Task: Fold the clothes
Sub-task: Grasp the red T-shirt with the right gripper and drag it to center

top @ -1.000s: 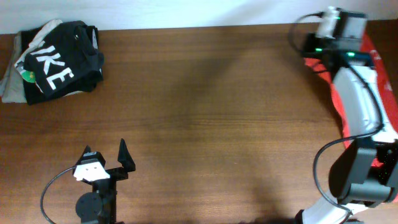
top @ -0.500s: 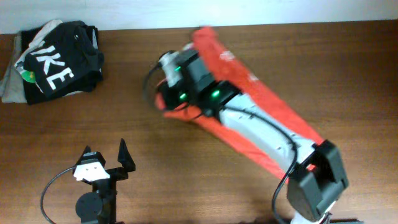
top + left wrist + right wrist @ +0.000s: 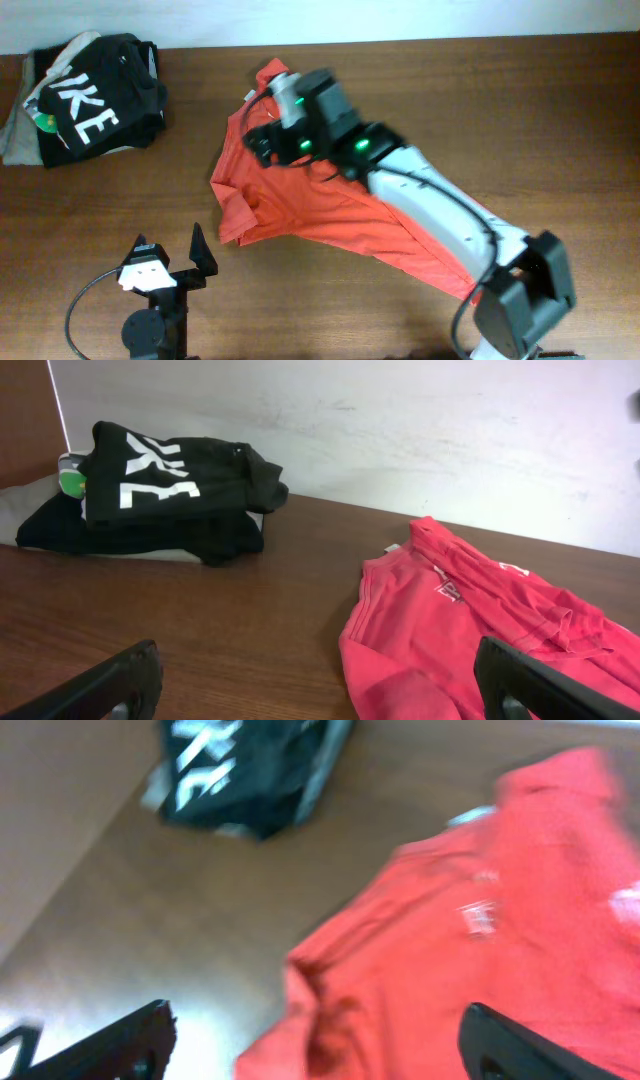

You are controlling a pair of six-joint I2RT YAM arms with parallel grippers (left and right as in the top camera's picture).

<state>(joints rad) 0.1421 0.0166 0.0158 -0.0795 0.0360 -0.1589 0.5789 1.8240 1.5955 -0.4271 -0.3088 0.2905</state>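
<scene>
The clothes, a red-orange T-shirt (image 3: 290,210), lie crumpled across the middle of the table and stretch toward the front right. A small white logo (image 3: 480,915) and a neck label (image 3: 393,548) show on the shirt. My right gripper (image 3: 262,138) hovers over the shirt's upper left part, and its arm hides some of the cloth. In the right wrist view the right gripper (image 3: 320,1040) is open with its fingers wide apart and the shirt (image 3: 500,950) below them. My left gripper (image 3: 170,250) stands open at the front left, just short of the shirt's (image 3: 450,630) left edge.
A black garment with big white letters (image 3: 95,95) is piled at the back left corner on a grey-beige garment (image 3: 15,135). The pile also shows in the left wrist view as the black garment (image 3: 170,480). A white wall (image 3: 400,430) runs behind the table.
The right arm swung from the far right corner to the middle-left, dragging the shirt onto the table. Its gripper was shut earlier and is now open; the shirt lies spread out. The left arm has not moved.
</scene>
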